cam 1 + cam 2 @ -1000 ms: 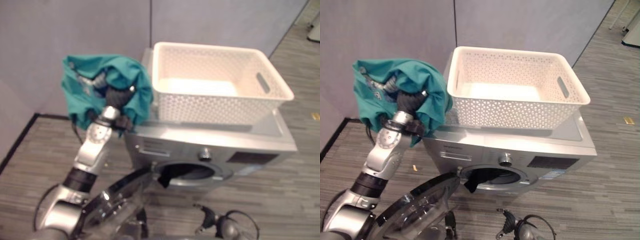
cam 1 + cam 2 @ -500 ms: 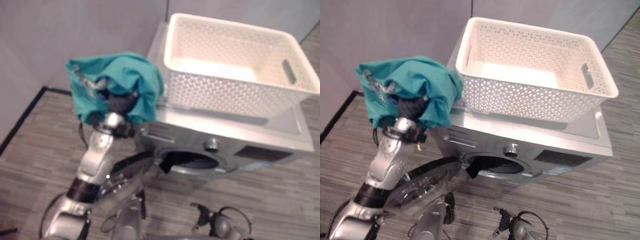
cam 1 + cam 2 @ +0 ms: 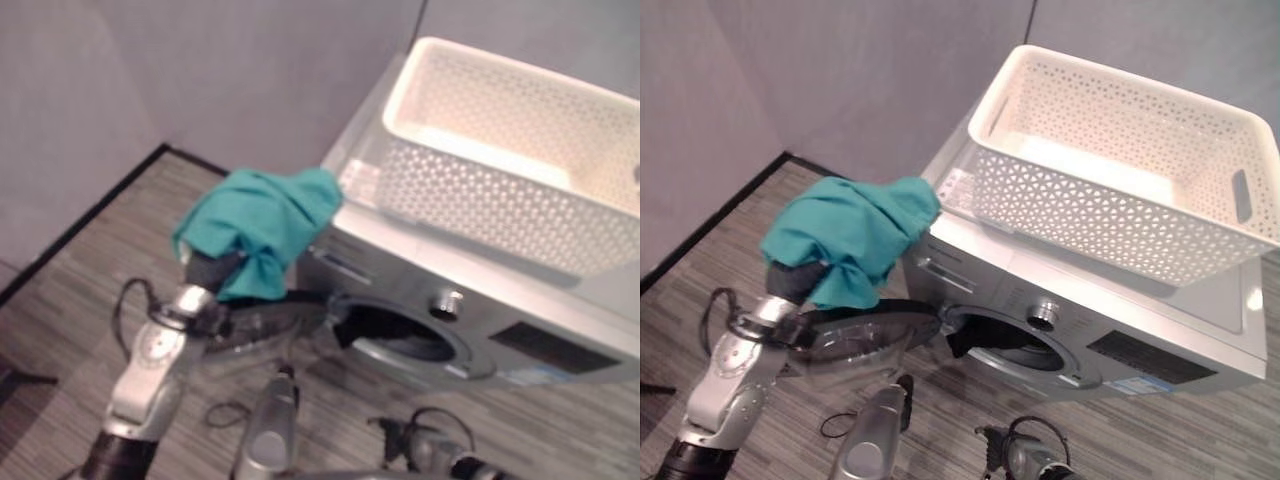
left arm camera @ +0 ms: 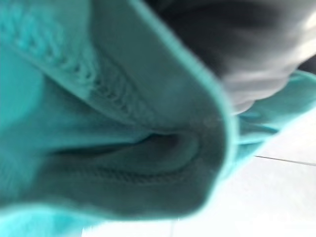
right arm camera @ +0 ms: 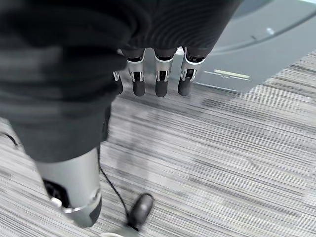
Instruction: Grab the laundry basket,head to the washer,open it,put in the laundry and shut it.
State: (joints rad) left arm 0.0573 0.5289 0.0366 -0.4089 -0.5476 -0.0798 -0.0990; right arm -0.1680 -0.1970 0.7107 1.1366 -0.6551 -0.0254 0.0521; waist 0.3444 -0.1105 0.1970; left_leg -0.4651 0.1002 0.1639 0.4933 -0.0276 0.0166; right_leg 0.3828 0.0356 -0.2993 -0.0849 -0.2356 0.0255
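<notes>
Now the left hand [image 3: 800, 280] holds up a teal garment [image 3: 850, 235] beside the open washer [image 3: 1080, 330].

Crumpled and bunched, the teal cloth drapes over the hand's top and hides its fingers, so I cannot tell how they are set; the left wrist view shows folds and a stitched hem [image 4: 89, 79] close up. Just beyond the cloth, away from the hand, stands the silver front-loading washer, with its round glass door [image 3: 855, 335] swung open below the hand and something dark hanging at the drum mouth [image 3: 1000, 335]. Print on its panel is too small to read. A white perforated laundry basket [image 3: 1120, 215] sits on the washer's top. The right hand [image 5: 158, 79] hangs over grey striped floor [image 5: 237, 163], fingers straight and side by side, holding nothing.
</notes>
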